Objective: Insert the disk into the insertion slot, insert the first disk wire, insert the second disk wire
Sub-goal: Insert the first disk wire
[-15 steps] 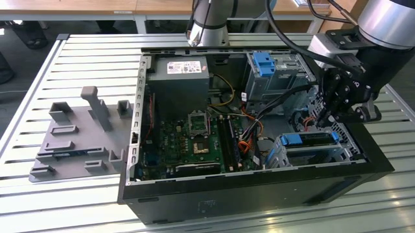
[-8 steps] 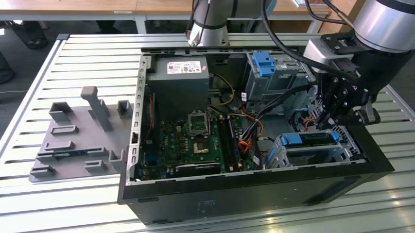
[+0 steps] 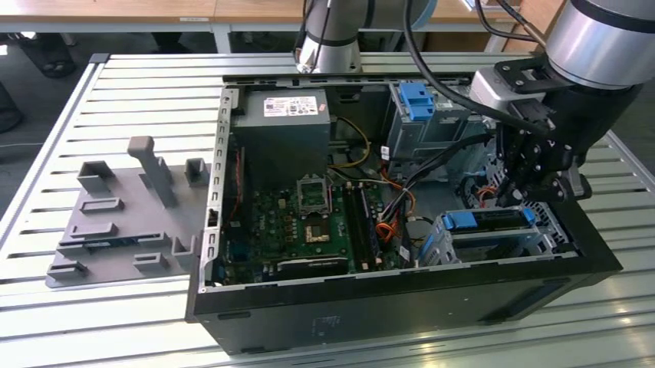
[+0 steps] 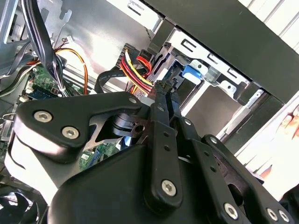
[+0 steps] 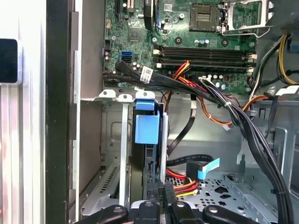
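Disk (image 3: 489,219) sits in insertion slot (image 3: 440,247), tool (image 3: 527,201) beside.

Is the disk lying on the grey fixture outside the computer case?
No, the disk sits in the insertion slot inside the case, right under the gripper.

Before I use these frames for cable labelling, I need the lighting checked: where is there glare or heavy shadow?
Exterior view: even room light, a sheen on the arm's silver joint, the computer case dimmer inside. Second wrist view: glare washes out the sheet-metal panel; the black claw is a dark mass. First wrist view: the slatted table is blown white, the motherboard evenly lit.
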Controlling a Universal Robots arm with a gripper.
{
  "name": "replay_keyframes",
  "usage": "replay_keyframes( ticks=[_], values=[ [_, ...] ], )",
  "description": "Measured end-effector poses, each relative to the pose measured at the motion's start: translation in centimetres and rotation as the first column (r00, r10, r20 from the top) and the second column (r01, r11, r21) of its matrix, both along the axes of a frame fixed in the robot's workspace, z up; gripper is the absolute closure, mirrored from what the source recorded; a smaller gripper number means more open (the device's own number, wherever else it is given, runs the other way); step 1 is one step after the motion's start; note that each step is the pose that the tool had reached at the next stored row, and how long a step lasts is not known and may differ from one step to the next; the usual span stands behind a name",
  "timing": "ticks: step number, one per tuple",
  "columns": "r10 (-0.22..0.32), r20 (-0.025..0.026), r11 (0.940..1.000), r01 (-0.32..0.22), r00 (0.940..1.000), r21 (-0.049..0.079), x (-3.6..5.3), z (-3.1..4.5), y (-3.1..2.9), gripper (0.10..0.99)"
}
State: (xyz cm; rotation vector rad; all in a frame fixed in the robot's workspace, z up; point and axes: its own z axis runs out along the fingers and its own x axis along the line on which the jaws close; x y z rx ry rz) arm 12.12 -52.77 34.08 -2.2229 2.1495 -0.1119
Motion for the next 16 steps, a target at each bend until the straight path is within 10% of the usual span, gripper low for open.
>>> replay_keyframes(
  ticks=[7,12,16],
  values=[
    [0.0,0.0048,0.9999,0.0,1.0,-0.012,-0.01,-0.17,0.0,0.922],
    [0.001,0.0349,0.9992,0.001,0.9994,-0.041,-0.16,-0.31,0.0,0.922],
    [0.001,0.0384,0.9991,0.001,0.9993,-0.043,-0.36,-0.48,0.0,0.922]
  ],
)
